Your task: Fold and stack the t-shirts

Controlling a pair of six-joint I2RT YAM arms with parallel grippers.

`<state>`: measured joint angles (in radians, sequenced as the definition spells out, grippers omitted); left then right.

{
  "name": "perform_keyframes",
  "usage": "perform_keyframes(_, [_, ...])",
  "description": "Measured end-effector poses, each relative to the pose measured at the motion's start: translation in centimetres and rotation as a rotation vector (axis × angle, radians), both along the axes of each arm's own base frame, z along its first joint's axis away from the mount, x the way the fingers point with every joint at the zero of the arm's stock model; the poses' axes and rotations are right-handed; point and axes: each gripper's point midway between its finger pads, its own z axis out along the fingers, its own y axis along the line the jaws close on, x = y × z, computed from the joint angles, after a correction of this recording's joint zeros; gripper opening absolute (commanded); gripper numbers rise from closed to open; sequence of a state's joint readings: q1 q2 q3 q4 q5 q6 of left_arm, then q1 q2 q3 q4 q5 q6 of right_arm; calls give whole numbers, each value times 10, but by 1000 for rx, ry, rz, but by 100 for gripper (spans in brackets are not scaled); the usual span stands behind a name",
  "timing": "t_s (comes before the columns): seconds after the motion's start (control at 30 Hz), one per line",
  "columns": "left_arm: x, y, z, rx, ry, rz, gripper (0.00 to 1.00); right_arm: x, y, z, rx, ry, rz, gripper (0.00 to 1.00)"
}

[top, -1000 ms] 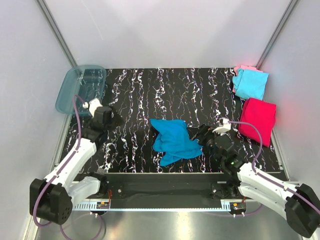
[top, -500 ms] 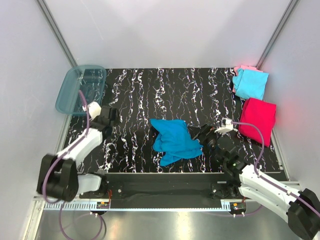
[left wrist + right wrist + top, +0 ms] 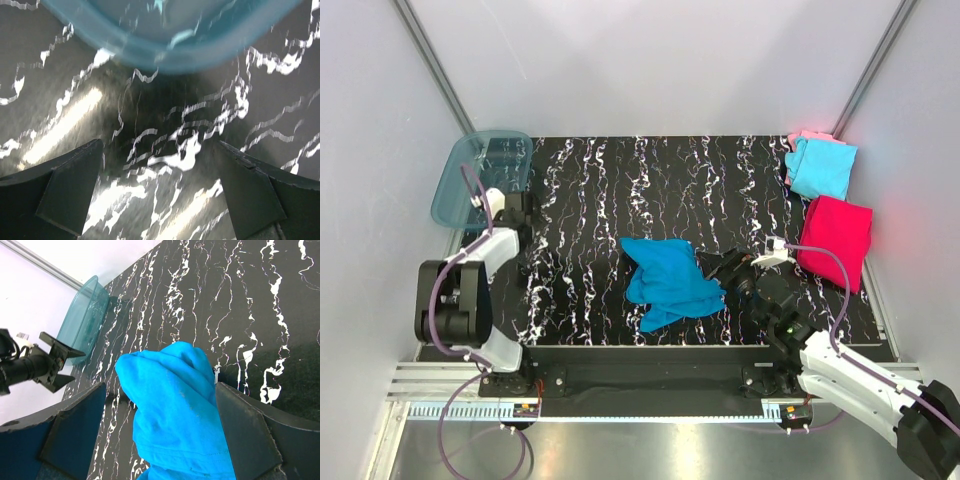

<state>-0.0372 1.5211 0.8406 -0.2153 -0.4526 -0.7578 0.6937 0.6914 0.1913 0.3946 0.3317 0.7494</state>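
Observation:
A crumpled teal-blue t-shirt lies at the middle of the black marbled table. My right gripper sits at its right edge, open. In the right wrist view the blue cloth bunches between and ahead of the wide-apart fingers, ungripped. At the back right a light cyan t-shirt lies folded on a pale pink one, with a magenta-red t-shirt in front of them. My left gripper hangs open over bare table, just short of the tub.
A translucent teal plastic tub stands at the back left corner; its rim fills the top of the left wrist view. Grey walls close in the table on three sides. The arm bases sit along the near edge.
My left arm has swung back and to the left, from near the table's left middle toward the tub. The right gripper and the shirts have hardly moved.

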Motion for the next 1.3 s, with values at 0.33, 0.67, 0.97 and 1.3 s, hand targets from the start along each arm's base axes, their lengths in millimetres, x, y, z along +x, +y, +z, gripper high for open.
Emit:
perform_keyframes(0.33, [68, 12, 11, 26, 8, -10, 98, -2, -5, 5, 11, -16, -15, 97])
perform_keyframes(0.67, [94, 36, 9, 60, 102, -36, 98, -3, -7, 8, 19, -26, -18, 97])
perform_keyframes(0.97, [91, 37, 18, 14, 107, -50, 98, -3, -7, 5, 13, -19, -18, 97])
perform_keyframes(1.3, [83, -50, 173, -22, -306, -207, 99, -2, -6, -4, -9, 5, -18, 97])
